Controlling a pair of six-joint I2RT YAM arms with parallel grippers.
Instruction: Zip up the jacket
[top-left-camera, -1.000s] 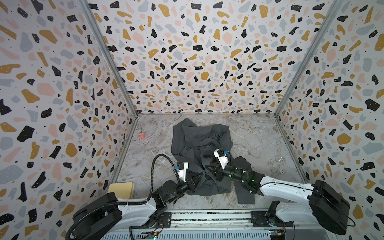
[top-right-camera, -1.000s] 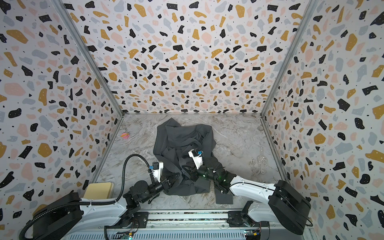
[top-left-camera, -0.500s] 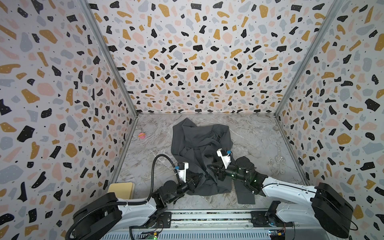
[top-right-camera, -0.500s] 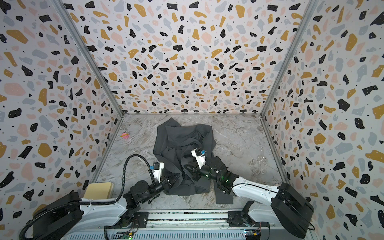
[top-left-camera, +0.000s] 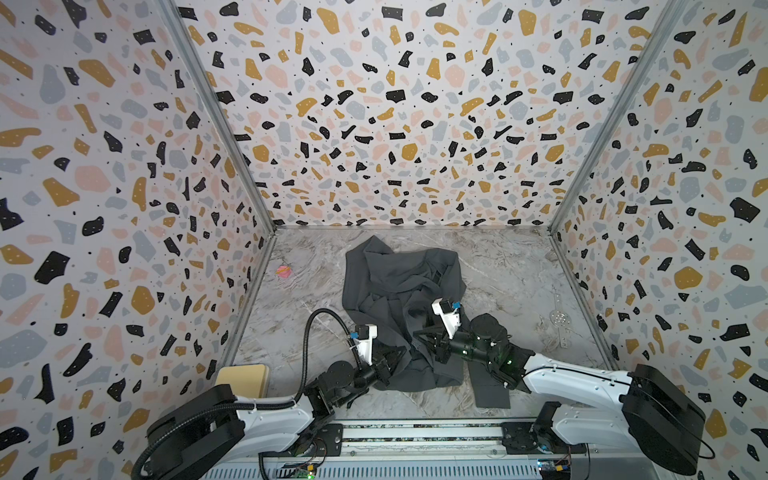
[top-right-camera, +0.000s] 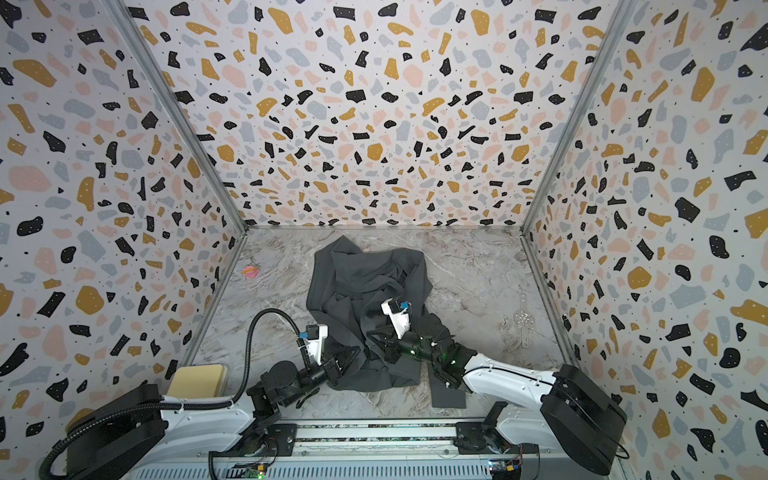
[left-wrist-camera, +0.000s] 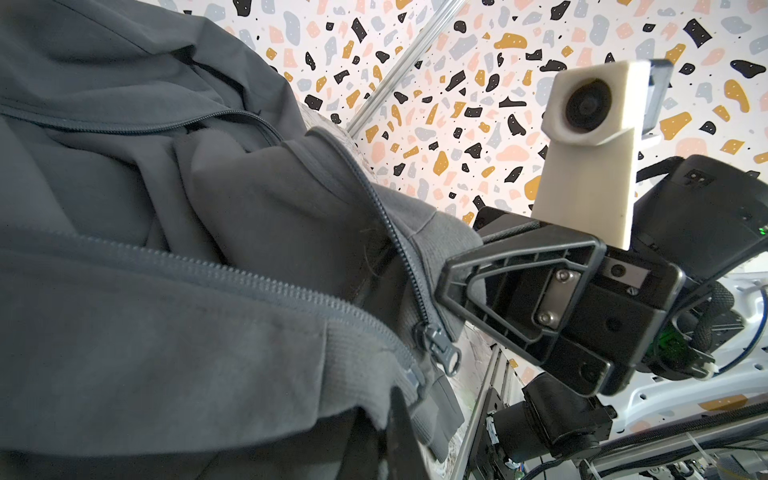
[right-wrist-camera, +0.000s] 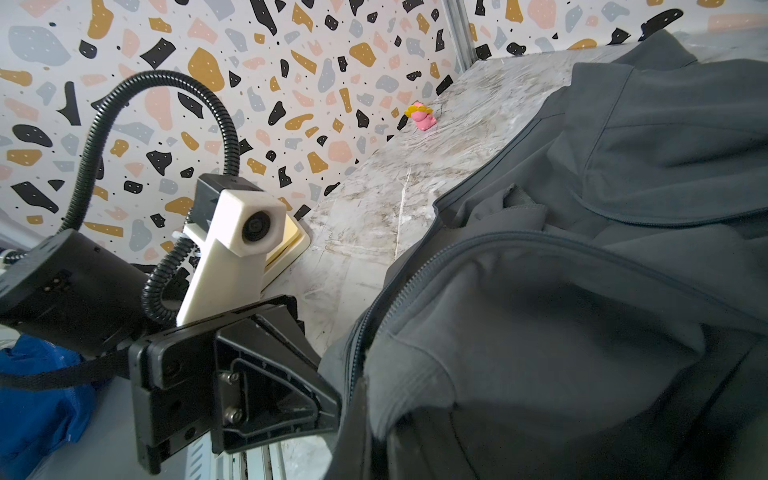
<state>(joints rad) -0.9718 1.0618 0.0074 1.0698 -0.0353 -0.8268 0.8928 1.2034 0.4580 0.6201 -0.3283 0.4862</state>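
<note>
Over the last second my right claw (top-left-camera: 420, 338) has shifted slightly to the right, taking its gripped fold along; my left claw (top-left-camera: 392, 360) has held position. In both top views the jacket (top-left-camera: 399, 282) lies crumpled mid-table (top-left-camera: 498, 266), both claws clamped shut on its near hem. Left wrist view: right claw (left-wrist-camera: 446, 286) pinches the hem beside the zip teeth; the slider sits on one tooth row only. Right wrist view: left claw (right-wrist-camera: 330, 399) pinches the opposite front edge of the jacket (right-wrist-camera: 582, 291).
</note>
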